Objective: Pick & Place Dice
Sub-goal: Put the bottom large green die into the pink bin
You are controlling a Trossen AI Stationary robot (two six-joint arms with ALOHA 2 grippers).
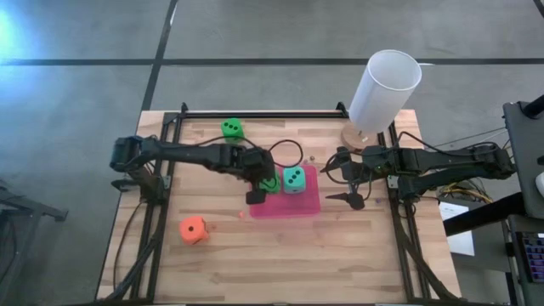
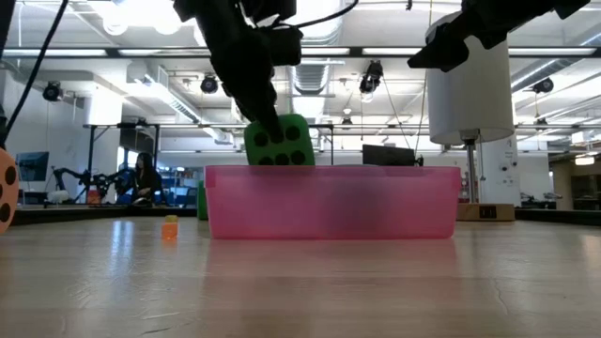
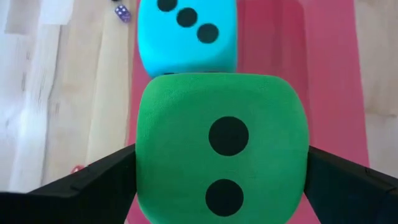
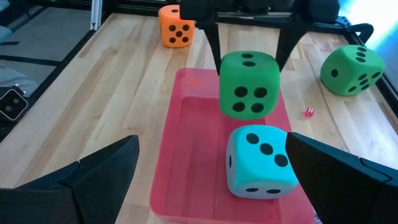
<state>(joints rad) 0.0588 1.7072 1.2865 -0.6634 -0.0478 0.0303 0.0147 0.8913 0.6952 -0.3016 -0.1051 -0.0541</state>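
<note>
- pink tray [image 1: 308, 206], under the left gripper
- white cylinder [image 1: 382, 91], beyond the right gripper
- person [image 2: 146, 176] far behind, in the room

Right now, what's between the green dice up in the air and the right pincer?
The teal die sits between them, resting in the pink tray just beyond the open right pincer. The right wrist view shows it, with the raised green die behind.

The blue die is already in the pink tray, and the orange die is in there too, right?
Not quite. The blue die is in the pink tray, but the orange die sits out on the wooden table, away from the tray, as the high view shows.
</note>
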